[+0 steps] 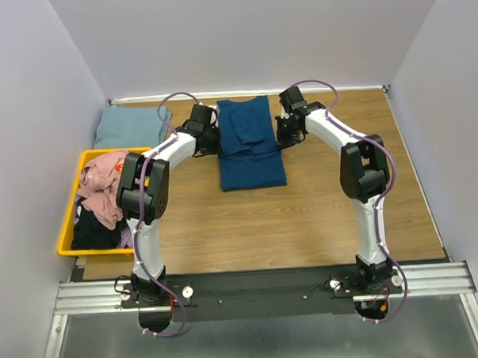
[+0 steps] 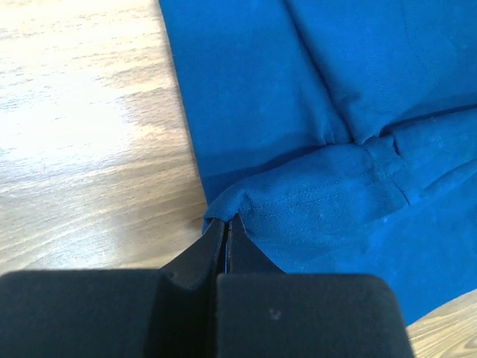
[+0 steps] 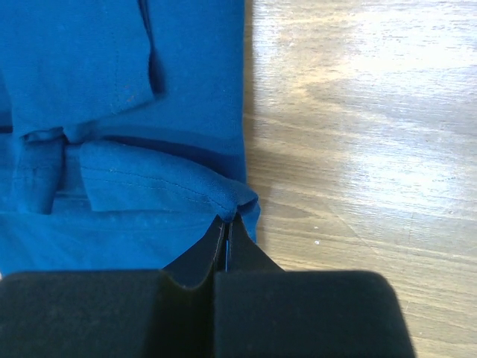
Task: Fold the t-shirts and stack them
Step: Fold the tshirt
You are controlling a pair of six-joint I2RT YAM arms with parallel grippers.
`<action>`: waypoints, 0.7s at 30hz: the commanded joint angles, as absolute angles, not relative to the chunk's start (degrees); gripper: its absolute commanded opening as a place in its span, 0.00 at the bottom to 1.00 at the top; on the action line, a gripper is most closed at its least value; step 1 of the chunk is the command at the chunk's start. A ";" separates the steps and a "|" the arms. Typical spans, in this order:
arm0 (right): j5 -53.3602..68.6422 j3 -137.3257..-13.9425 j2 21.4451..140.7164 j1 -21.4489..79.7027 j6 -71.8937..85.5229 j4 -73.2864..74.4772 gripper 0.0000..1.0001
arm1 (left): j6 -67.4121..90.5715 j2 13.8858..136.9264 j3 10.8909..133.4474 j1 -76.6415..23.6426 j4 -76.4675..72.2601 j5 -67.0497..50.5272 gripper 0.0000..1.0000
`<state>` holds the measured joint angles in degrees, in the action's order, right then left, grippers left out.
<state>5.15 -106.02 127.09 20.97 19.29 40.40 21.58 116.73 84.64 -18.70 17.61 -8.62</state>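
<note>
The left pincer [image 2: 226,221] and right pincer [image 3: 226,218] each pinch one side edge of the navy t-shirt [image 1: 251,151], lying lengthwise near-to-far between them.

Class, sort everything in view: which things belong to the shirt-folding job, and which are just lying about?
Belong: navy t-shirt, pinched by the left hand and right hand; grey-blue t-shirt; pink t-shirt; black t-shirt.
Lying about: yellow bin holding those last two; table.

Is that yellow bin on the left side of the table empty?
No, the yellow bin holds a crumpled heap of pink cloth and black cloth.
</note>
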 commanded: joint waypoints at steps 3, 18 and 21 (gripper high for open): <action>2.90 -107.32 125.34 20.74 18.37 40.25 0.01 | 19.95 113.47 83.06 -18.28 13.28 -6.68 0.00; 2.90 -108.81 124.10 20.74 18.81 39.55 0.01 | 19.95 109.60 81.03 -18.19 9.14 -5.89 0.00; 2.11 -109.25 124.80 20.74 18.63 39.20 0.01 | 19.95 110.47 82.08 -18.11 8.53 -5.19 0.00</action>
